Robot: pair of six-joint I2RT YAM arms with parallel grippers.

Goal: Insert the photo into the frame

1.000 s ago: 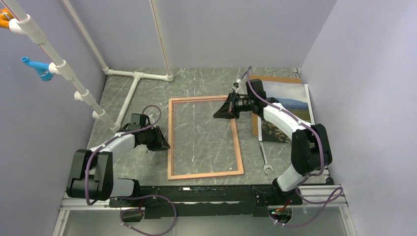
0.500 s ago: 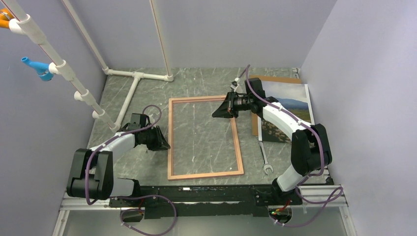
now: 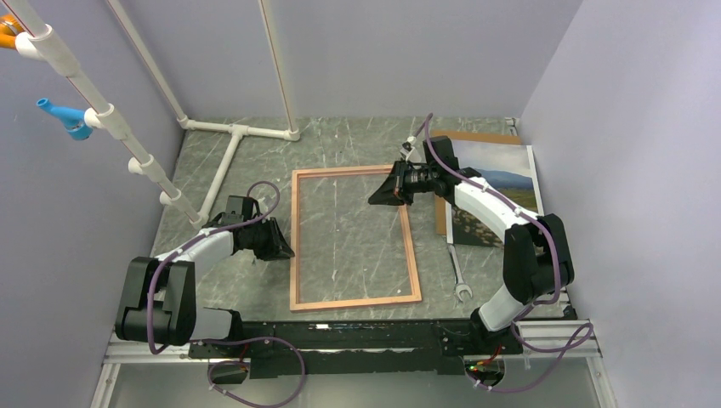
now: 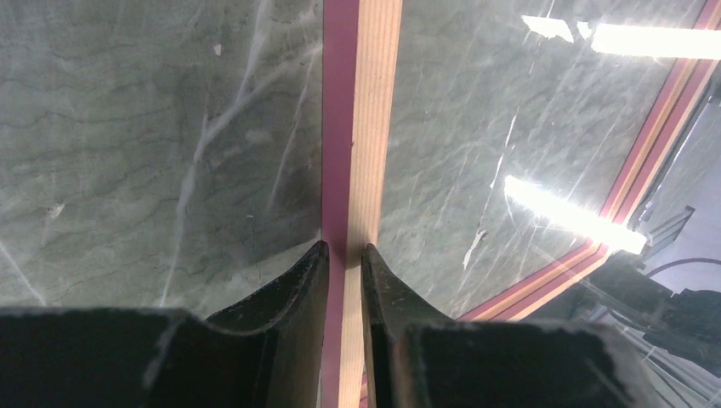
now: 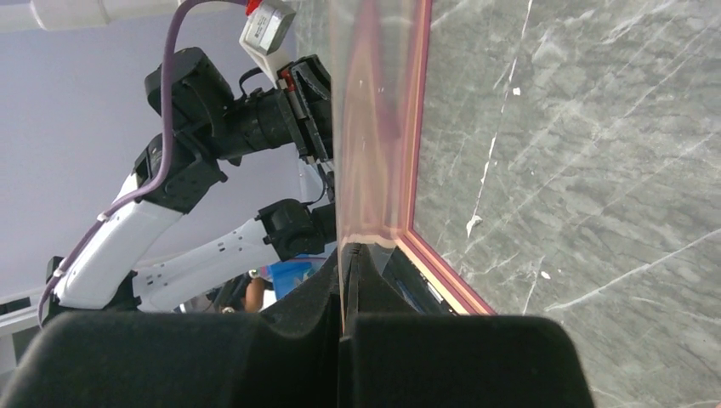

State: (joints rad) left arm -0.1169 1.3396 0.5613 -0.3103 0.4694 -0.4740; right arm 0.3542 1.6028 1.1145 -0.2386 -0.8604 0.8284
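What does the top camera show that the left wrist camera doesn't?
Only the top view shows the photo on a brown board, a wrench and white pipes. Only the left wrist view shows, close up, the left pincer clamped on one rail of the frame. Both show the frame and the marbled table.

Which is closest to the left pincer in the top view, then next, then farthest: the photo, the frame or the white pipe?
1. The frame: the left pincer grips its left rail.
2. The white pipe: toward the back left.
3. The photo: far over on the right.
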